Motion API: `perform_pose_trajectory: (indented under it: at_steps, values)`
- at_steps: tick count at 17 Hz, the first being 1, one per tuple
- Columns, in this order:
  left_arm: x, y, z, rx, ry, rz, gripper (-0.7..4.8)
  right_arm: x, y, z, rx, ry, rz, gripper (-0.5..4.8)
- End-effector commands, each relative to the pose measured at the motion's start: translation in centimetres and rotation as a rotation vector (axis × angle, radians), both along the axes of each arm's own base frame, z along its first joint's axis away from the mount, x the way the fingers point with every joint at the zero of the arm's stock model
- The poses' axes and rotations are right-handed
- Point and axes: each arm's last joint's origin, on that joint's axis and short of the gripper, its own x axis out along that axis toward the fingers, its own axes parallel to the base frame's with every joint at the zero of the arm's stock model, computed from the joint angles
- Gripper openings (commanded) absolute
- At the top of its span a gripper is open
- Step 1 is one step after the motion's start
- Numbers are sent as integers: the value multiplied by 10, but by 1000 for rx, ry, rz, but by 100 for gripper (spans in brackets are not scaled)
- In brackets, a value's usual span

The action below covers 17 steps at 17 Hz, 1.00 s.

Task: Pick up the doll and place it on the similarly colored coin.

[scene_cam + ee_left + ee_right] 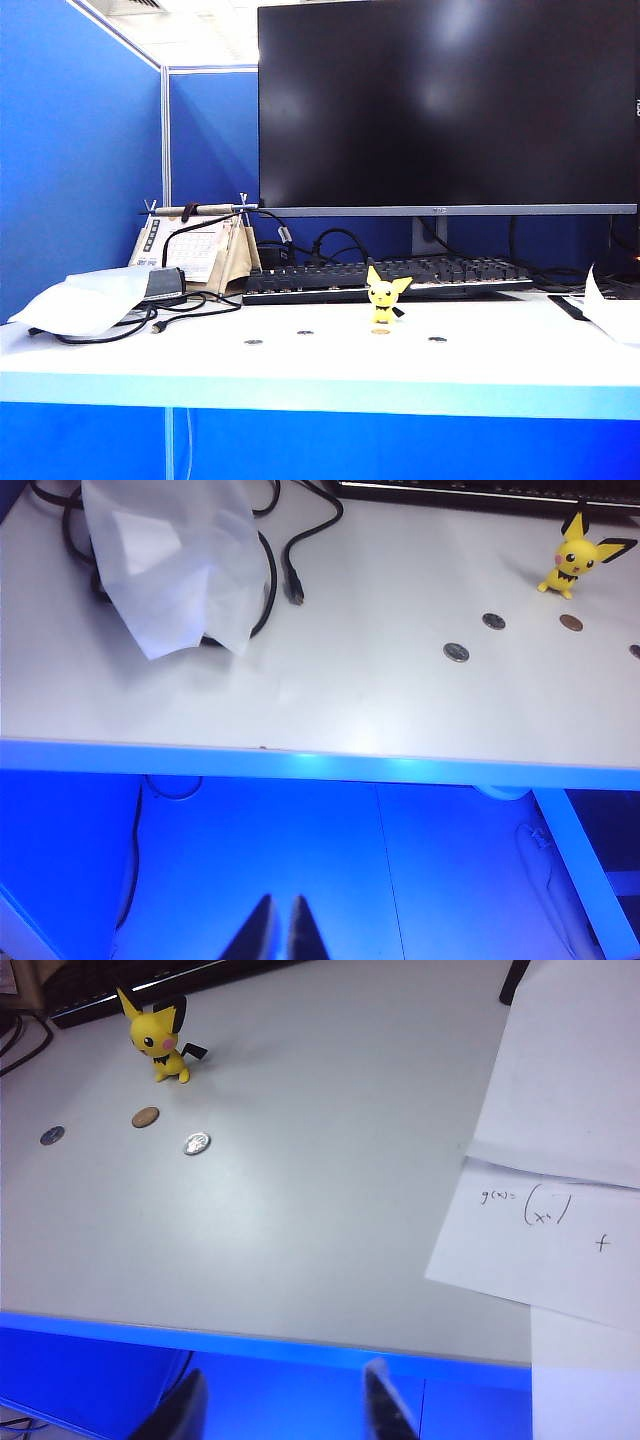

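Both arms hang off the table's (300, 1260) near edge: left gripper (280, 930) nearly closed, empty; right gripper (285, 1400) parted, empty. Well ahead, the doll (160, 1045) stands just beyond the coin (146, 1117), among 3 grey coins (196, 1144), awaiting pickup.

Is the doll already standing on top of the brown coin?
No, the doll stands on the bare table just beside the brown coin, not on it.
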Motion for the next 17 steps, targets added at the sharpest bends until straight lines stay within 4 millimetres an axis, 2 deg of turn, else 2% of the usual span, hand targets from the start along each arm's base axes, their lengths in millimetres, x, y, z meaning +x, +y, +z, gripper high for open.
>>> perform_pose_trajectory:
  at_steps: [1, 7, 9, 10, 13, 16, 17]
  values:
    - [0, 0, 0, 1, -5, 7, 30, 0, 0, 1, 7, -14, -1, 202]
    - [0, 0, 0, 1, -5, 7, 30, 0, 1, 1, 22, -11, 40, 203]
    - [0, 0, 0, 1, -5, 7, 30, 1, 3, 4, 50, -40, 100, 252]
    - [0, 0, 0, 1, -5, 7, 30, 1, 4, 9, 62, -67, 118, 257]
    - [0, 0, 0, 1, -5, 7, 30, 3, 5, 39, 87, -173, 133, 258]
    - [0, 0, 0, 1, -5, 7, 30, 0, 5, 91, 118, -317, 157, 258]
    - [0, 0, 0, 1, -5, 7, 30, 0, 5, 102, 122, -338, 158, 257]
